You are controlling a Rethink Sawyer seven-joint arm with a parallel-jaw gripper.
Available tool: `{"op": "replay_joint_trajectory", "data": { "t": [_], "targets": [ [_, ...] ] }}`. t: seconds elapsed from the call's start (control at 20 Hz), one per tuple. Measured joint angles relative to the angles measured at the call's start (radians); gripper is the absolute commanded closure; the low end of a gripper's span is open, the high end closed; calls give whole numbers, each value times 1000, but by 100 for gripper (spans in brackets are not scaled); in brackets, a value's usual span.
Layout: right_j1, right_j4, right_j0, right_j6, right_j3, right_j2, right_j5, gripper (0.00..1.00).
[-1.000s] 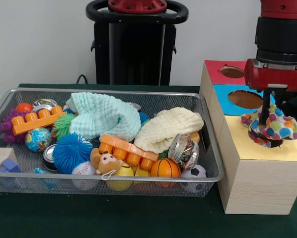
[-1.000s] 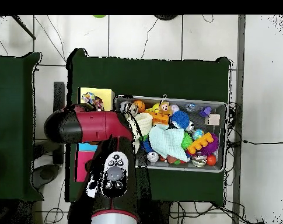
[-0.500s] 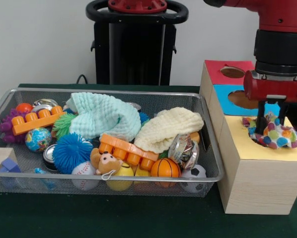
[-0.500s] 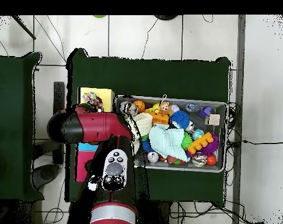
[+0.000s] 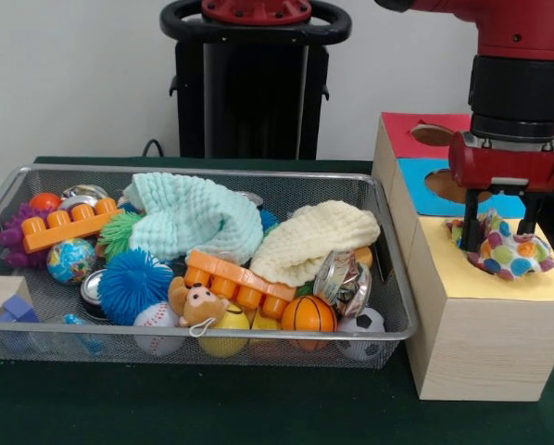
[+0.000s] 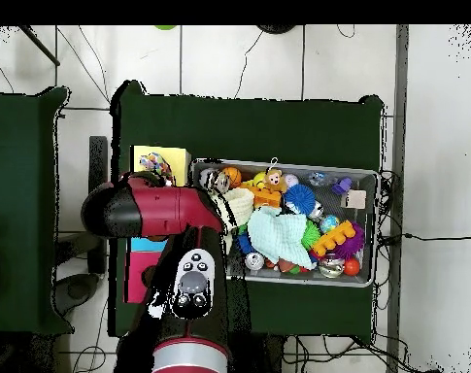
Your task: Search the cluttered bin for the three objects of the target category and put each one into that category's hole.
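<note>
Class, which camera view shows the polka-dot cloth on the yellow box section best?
The front view: the polka-dot cloth sits mostly unobstructed over the yellow section's hole, between the open gripper fingers. Overhead, the arm hides most of it, leaving a small patch.

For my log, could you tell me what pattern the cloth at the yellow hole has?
Multicoloured polka dots on the cloth, clearest in the front view.
</note>
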Motion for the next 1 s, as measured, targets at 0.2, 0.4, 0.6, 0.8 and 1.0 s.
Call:
{"op": "replay_joint_trajectory", "data": {
  "t": [0.2, 0.4, 0.6, 0.8, 1.0],
  "targets": [
    [0, 6, 0, 0, 0, 0, 0, 0],
    [-4, 13, 0, 0, 0, -1, 1, 0],
    [-22, 26, 0, 0, 1, -4, 17, 0],
    [-48, 34, 2, 0, 1, -11, 45, 0],
    [-81, 41, 5, 0, 1, -19, 77, 0]
  ]
}}
